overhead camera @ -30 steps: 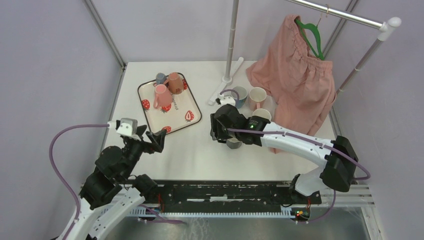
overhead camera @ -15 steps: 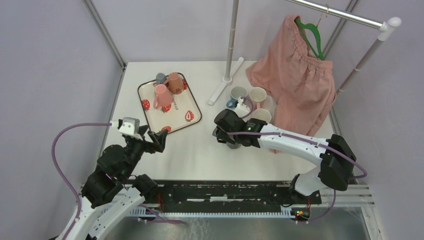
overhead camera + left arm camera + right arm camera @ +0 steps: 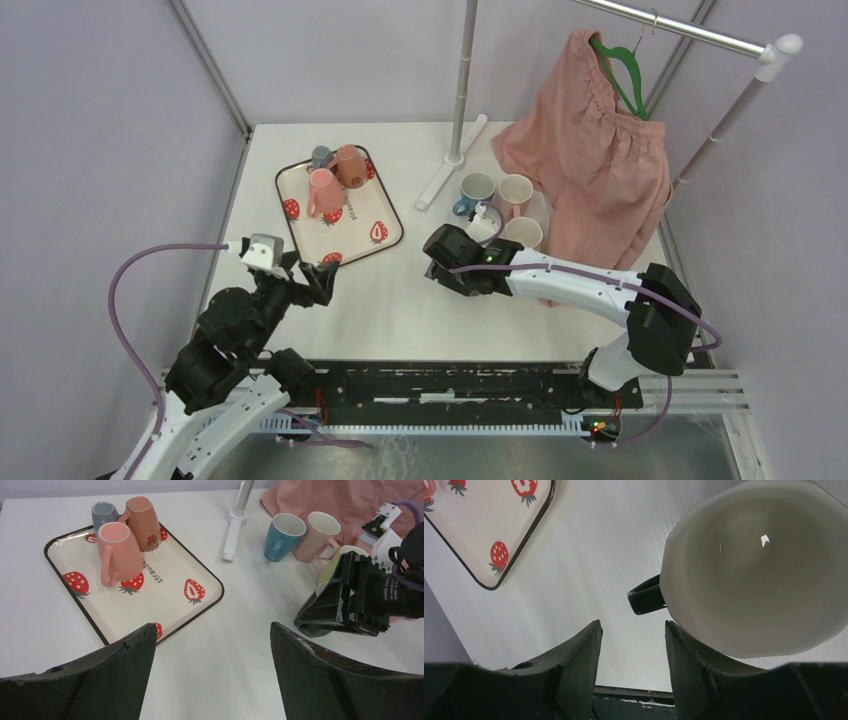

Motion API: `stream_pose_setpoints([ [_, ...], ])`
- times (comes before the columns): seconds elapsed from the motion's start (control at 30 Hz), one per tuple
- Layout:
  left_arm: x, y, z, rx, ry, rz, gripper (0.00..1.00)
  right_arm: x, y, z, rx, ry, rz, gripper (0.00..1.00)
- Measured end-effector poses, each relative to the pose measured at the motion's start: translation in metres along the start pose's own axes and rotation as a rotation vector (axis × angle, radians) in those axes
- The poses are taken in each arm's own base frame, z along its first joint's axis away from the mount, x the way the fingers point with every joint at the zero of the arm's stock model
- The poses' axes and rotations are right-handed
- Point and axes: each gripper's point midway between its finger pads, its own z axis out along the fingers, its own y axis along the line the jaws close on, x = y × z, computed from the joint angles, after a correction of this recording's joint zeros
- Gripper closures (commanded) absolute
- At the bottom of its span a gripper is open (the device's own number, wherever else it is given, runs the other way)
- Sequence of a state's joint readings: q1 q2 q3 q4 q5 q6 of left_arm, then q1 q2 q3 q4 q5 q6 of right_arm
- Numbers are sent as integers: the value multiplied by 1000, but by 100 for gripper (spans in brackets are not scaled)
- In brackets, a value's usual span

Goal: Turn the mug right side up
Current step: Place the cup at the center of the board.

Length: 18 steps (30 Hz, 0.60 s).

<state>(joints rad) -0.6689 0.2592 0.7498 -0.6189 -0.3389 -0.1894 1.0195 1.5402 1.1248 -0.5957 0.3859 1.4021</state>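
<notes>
- Mug (image 3: 754, 570): upright, mouth up, on table (image 3: 589, 555), apart from strawberry tray (image 3: 469, 525).
- Right gripper (image 3: 633, 632): just above mug, fingers narrowly parted, gripping nothing.
- Left gripper (image 3: 212, 680): spread wide, empty, near tray.

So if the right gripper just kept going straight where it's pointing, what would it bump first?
Probably the black handle of the white-inside mug, which sits just past the open right gripper; miss that and it meets the white table. Depth is hard to judge.
</notes>
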Motion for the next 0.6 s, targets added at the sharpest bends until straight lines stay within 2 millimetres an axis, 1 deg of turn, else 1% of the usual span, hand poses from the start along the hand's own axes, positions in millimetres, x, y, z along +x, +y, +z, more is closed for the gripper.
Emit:
stream_pose_setpoints([
  [0.23, 1, 0, 0, 1, 2, 1, 11, 2, -15, 2, 51, 2, -12, 45],
  [0.43, 2, 0, 1, 0, 5, 2, 11, 5, -45, 6, 136, -12, -46, 45],
  [0.6, 2, 0, 1, 0, 7, 2, 10, -1, -54, -2, 148, -36, -51, 45],
])
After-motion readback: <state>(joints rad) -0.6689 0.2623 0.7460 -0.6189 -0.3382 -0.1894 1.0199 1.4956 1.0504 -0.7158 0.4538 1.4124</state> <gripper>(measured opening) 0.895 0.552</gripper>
